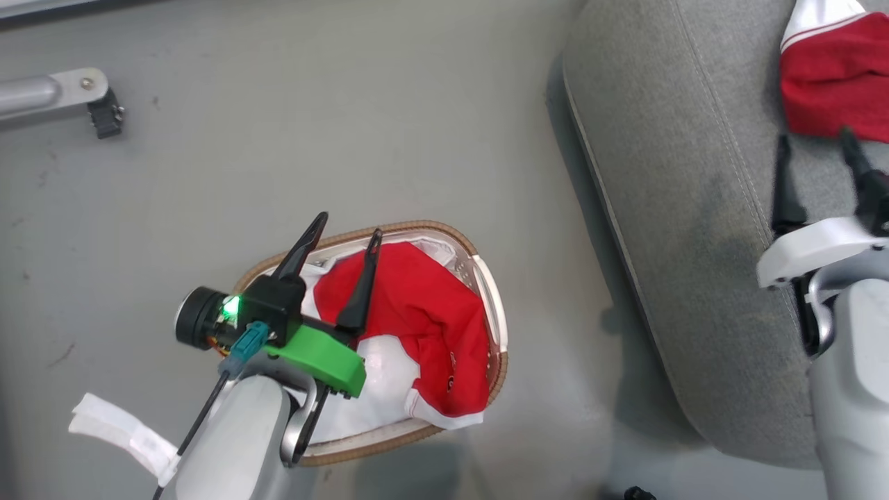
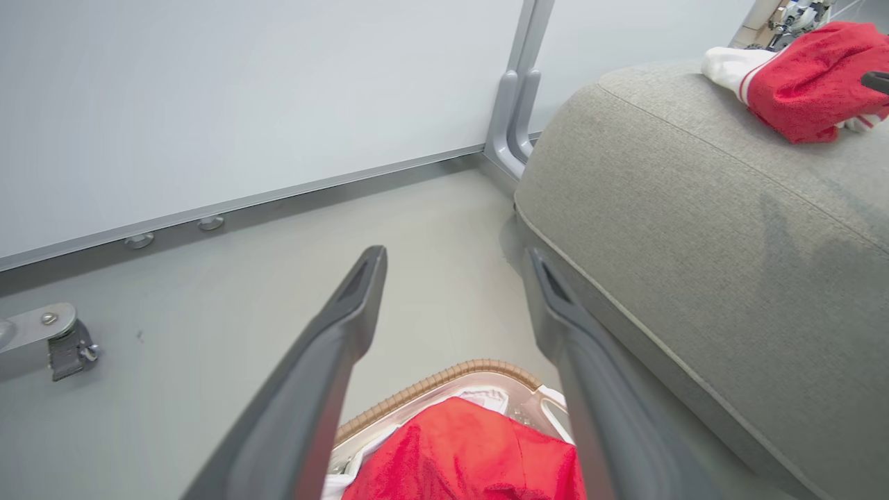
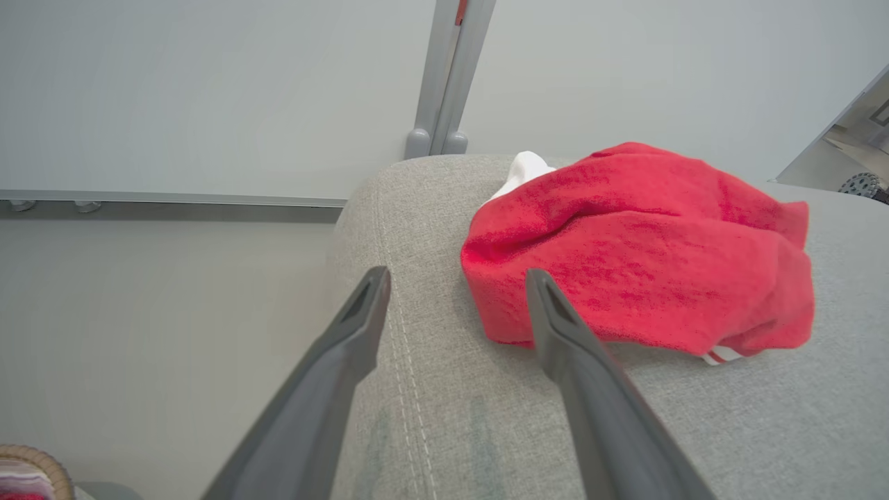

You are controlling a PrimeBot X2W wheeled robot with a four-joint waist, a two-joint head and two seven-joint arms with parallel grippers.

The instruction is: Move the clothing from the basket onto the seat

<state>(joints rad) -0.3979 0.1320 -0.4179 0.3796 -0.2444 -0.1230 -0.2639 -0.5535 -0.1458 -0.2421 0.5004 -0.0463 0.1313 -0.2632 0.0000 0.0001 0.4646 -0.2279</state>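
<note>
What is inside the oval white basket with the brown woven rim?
A bright red fabric garment with white trim lies on a white liner. Anything beneath the fabric is covered; the left hand blocks one end.

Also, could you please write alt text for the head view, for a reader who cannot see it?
The open left gripper is poised over a red garment in the white basket on the grey floor. At right, the open right gripper is above the grey seat, where a second red garment lies.
</note>
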